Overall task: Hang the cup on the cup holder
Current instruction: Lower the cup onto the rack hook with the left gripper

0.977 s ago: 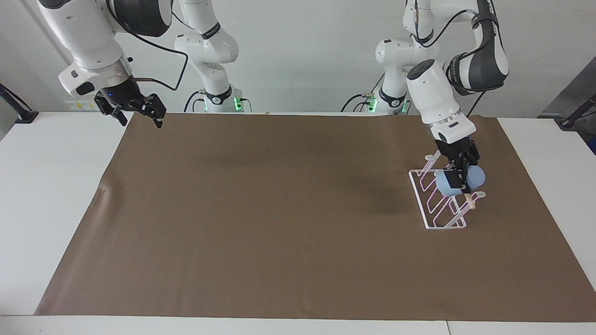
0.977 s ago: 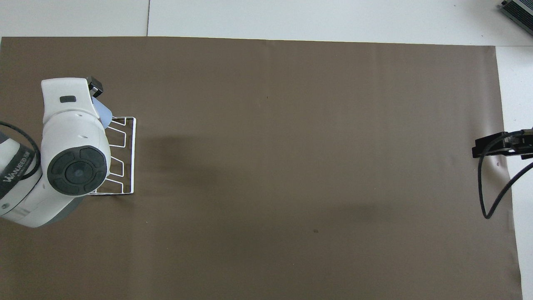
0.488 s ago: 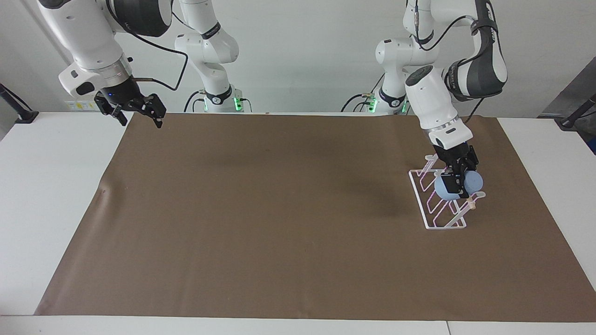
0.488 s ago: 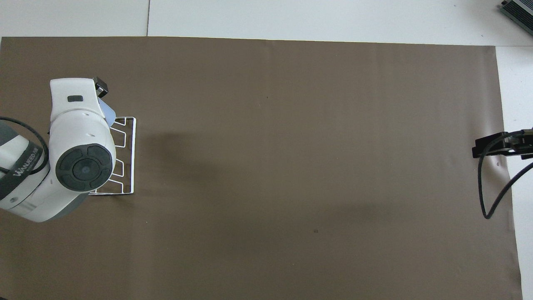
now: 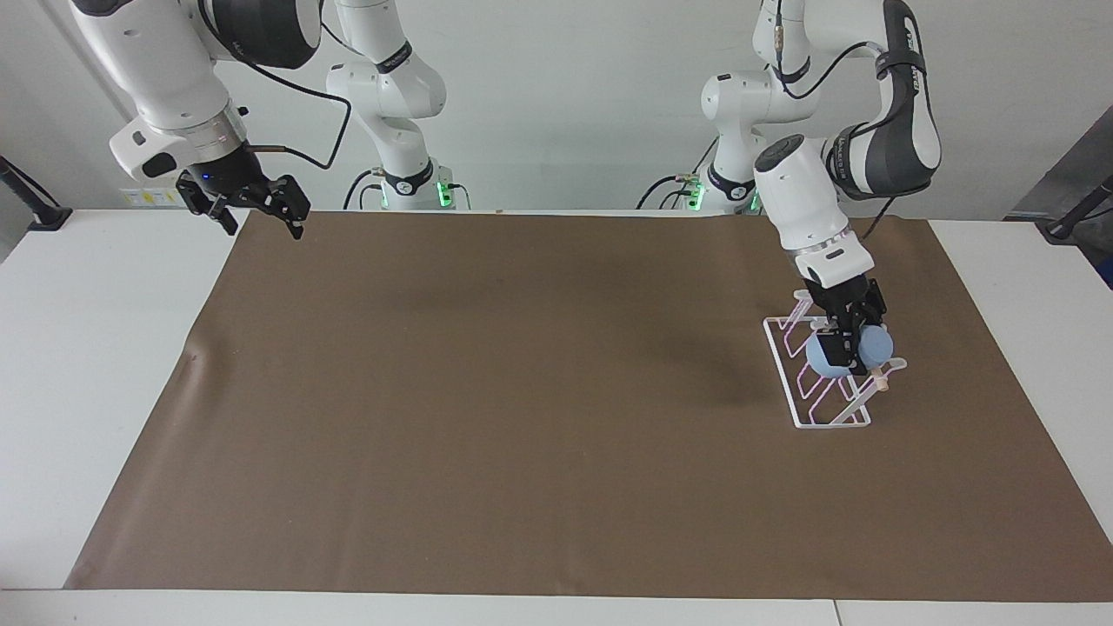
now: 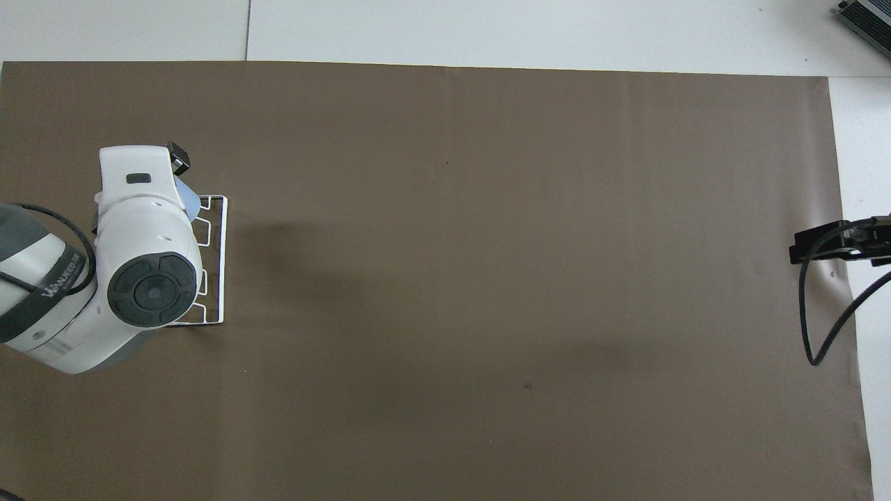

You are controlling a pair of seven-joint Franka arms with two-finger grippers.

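Observation:
My left gripper (image 5: 848, 348) is shut on the light-blue cup (image 5: 876, 345). It holds the cup tilted on its side, low over the prongs of the white wire cup holder (image 5: 817, 409). I cannot tell whether the cup touches a prong. The holder stands on the brown mat at the left arm's end, with its wooden dowel (image 5: 878, 379) just under the cup. In the overhead view my left arm hides most of the holder (image 6: 223, 236), and only a sliver of the cup (image 6: 188, 198) shows. My right gripper (image 5: 257, 211) waits open and empty, raised over the mat's edge at the right arm's end.
A brown mat (image 5: 522, 391) covers most of the white table (image 5: 87, 365). The right arm's black cable (image 6: 811, 327) hangs over the mat's edge. A dark device (image 6: 866, 17) sits at the table's corner farthest from the robots.
My left gripper has brought the cup lower and a little toward the right arm's end, closer onto the holder's prongs. The right arm has not moved.

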